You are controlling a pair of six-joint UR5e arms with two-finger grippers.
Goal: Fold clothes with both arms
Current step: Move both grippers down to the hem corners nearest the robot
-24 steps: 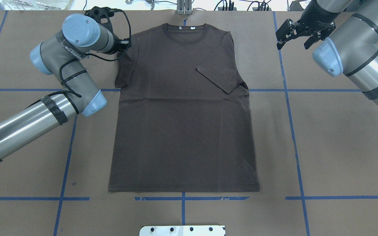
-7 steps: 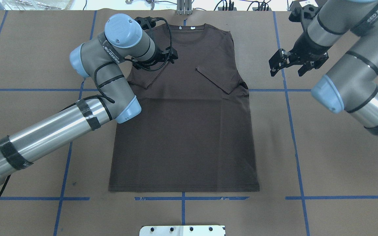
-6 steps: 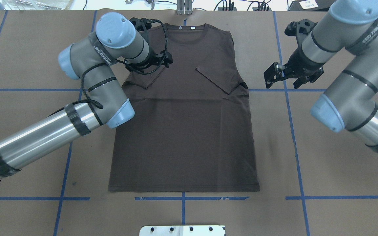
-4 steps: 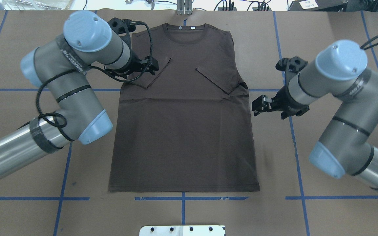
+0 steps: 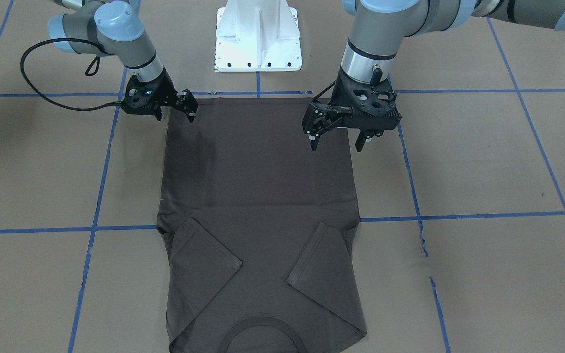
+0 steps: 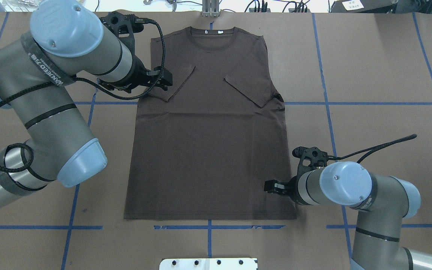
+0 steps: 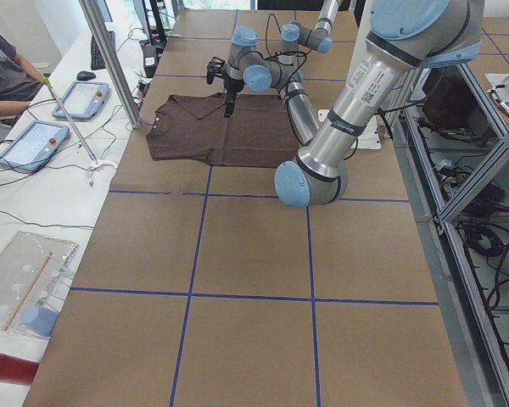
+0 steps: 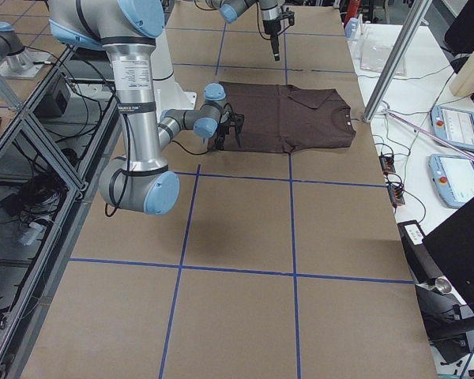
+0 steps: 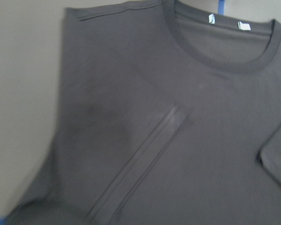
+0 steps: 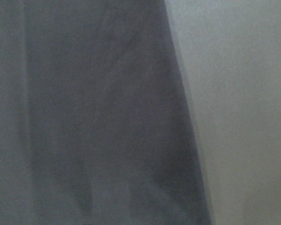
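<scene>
T-shirt: lies flat in the middle of the overhead frame on the brown table, collar at the top, both sleeves folded inward | left gripper: you see its fingers apart, holding nothing, above the upper-left sleeve | right gripper: fingers also apart, low at the lower-right hem corner

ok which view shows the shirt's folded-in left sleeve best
Exterior front-facing: the dark brown cotton T-shirt's folded-in left sleeve lies whole, unobstructed. Overhead, the left black claw hides part of it; the left wrist crops it; side views are too small.
</scene>
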